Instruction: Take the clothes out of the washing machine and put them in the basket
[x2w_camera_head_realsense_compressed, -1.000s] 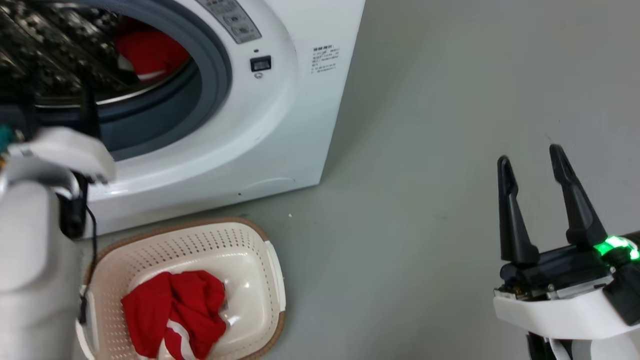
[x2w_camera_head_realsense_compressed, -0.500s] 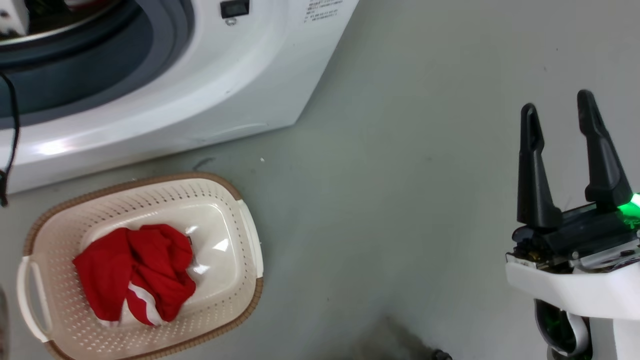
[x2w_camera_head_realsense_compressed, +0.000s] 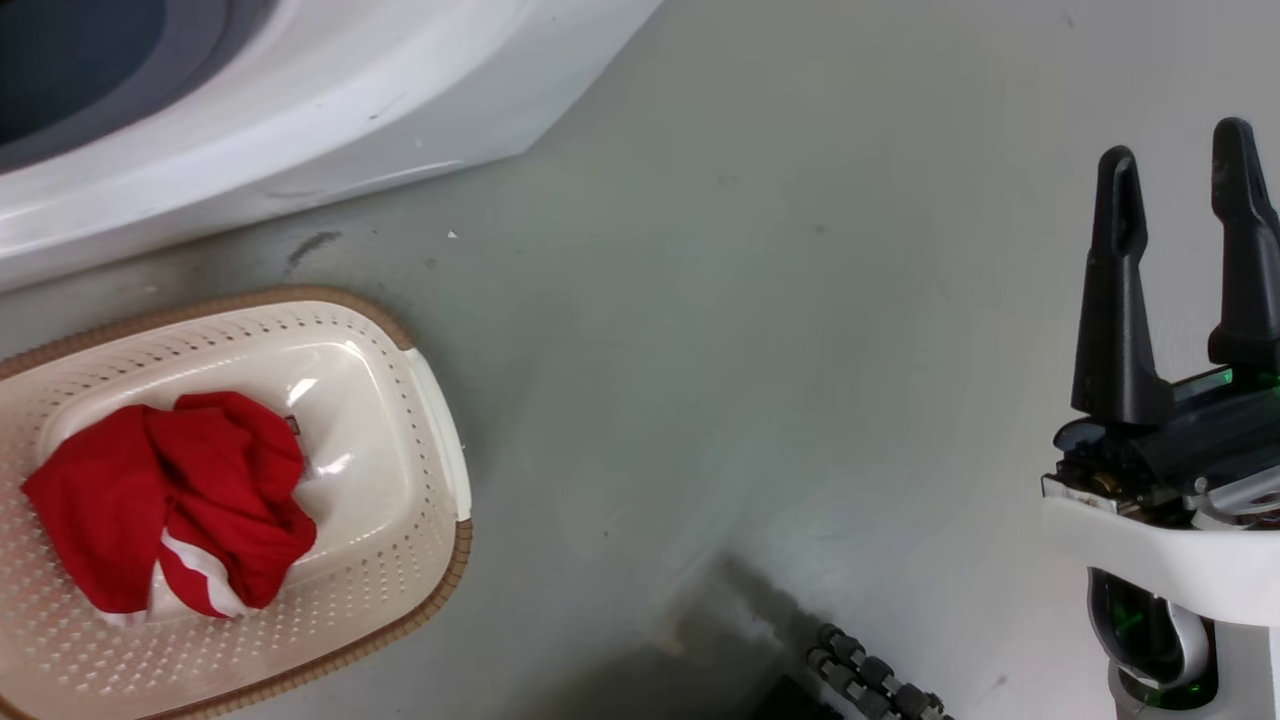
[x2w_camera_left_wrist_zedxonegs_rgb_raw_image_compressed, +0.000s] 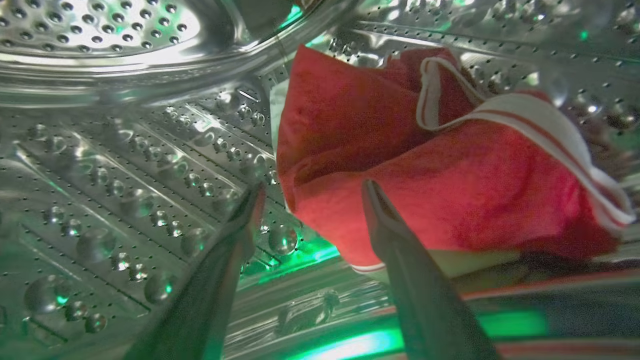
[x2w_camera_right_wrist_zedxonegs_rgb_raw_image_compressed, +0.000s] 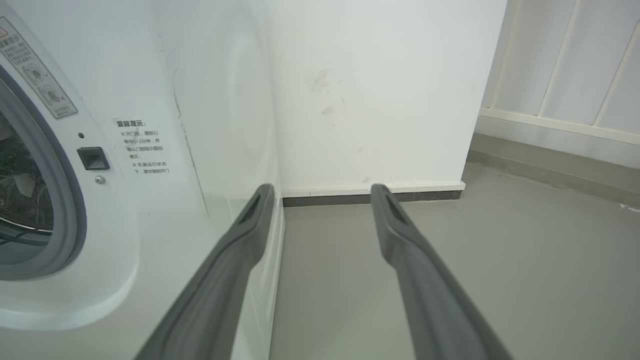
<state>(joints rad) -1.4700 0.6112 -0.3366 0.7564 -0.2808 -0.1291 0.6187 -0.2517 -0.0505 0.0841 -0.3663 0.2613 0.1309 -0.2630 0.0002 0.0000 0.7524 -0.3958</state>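
My left gripper (x2w_camera_left_wrist_zedxonegs_rgb_raw_image_compressed: 313, 186) has reached into the drum (x2w_camera_left_wrist_zedxonegs_rgb_raw_image_compressed: 125, 150), wide open and empty, at the cloth (x2w_camera_left_wrist_zedxonegs_rgb_raw_image_compressed: 450, 185); grasping comes next.

The floor (x2w_camera_head_realsense_compressed: 760, 330) is looked down on steeply from the head view, with the washing machine (x2w_camera_head_realsense_compressed: 300, 110) cut off at the upper left of the frame and the basket (x2w_camera_head_realsense_compressed: 437, 440) at the lower left. The left wrist view is taken inside the drum (x2w_camera_left_wrist_zedxonegs_rgb_raw_image_compressed: 110, 165), very near the clothes (x2w_camera_left_wrist_zedxonegs_rgb_raw_image_compressed: 400, 165). The right wrist view is aimed roughly level past the machine's front toward a wall (x2w_camera_right_wrist_zedxonegs_rgb_raw_image_compressed: 380, 90); that front is shared with the head view.
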